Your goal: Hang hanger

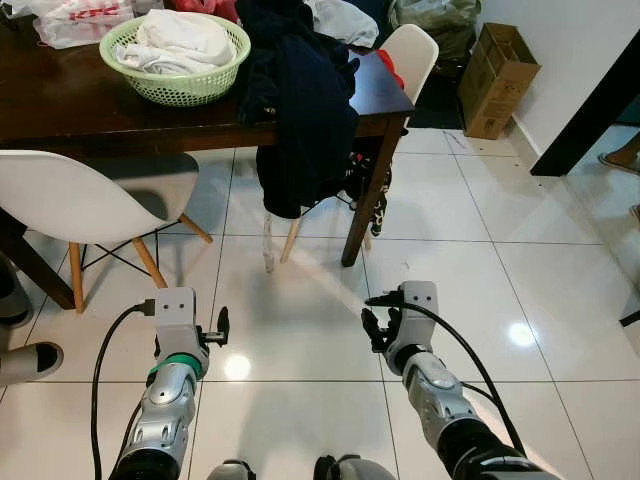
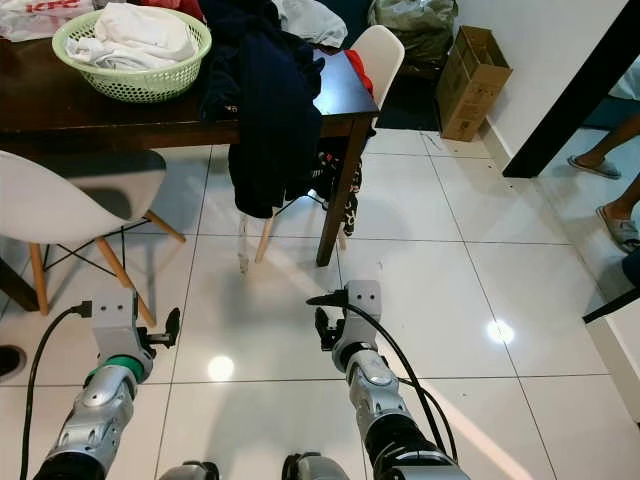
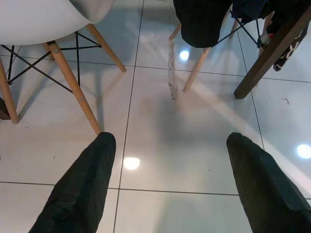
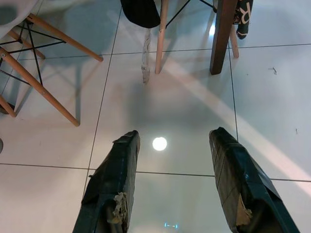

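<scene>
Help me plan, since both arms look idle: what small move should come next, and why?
Probably a short step toward the dark garment draped off the table, where a hanger seems likeliest. The left gripper and right gripper are both open, empty and low over the floor, well short of it.

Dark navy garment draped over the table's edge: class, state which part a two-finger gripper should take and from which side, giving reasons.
Pinch the free-hanging lower part of the dark navy cloth garment, probably coming from the front, the robot's side. It hangs below the edge of the dark wooden table, with open tiled floor before it. Its upper part lies bunched on the tabletop.
</scene>
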{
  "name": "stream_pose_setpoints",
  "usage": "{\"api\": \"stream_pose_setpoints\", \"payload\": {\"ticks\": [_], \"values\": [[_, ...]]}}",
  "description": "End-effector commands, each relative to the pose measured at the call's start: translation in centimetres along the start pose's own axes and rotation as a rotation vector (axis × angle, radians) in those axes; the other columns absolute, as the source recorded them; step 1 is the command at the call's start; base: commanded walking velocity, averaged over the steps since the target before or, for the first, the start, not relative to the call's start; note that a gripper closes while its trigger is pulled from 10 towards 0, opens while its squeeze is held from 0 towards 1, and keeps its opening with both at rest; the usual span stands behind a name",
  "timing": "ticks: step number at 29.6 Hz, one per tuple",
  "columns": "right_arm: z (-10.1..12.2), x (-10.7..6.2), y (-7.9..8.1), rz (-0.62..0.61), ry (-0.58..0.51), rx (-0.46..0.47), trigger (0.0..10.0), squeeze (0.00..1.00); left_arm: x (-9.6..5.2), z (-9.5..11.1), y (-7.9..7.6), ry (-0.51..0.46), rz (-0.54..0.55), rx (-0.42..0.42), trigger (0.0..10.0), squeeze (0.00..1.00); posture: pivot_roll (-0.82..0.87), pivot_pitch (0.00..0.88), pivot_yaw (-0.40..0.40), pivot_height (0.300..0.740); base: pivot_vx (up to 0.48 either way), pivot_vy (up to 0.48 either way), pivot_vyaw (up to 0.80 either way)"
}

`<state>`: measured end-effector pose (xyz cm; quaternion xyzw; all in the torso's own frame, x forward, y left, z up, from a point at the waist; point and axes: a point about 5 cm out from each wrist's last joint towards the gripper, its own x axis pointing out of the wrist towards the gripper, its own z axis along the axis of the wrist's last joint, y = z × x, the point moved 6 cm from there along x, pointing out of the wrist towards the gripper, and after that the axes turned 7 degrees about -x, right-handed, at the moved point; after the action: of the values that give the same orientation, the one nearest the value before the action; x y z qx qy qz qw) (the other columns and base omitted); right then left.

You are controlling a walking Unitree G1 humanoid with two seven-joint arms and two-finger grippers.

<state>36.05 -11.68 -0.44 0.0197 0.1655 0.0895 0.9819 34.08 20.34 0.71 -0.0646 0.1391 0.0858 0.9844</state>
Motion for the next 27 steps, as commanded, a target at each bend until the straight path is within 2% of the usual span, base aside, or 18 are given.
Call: {"api": "stream_pose_setpoints", "payload": {"ticks": [1,27], "values": [[-0.38,-0.18,-0.41,-0.011,0.01,0.0,10.0,0.0,-0.26,-0.82,-0.09,0.024,-0.003,0.008,10.0,0.0,0.04,0.059,-0.029,0.74,0.0,0.0,0.0],[-0.62,-0.31,-0.44,-0.014,0.014,0.0,10.0,0.0,-0.43,-0.09,-0.26,-0.024,-0.013,-0.012,10.0,0.0,0.03,0.072,-0.029,0.74,0.0,0.0,0.0]]}}
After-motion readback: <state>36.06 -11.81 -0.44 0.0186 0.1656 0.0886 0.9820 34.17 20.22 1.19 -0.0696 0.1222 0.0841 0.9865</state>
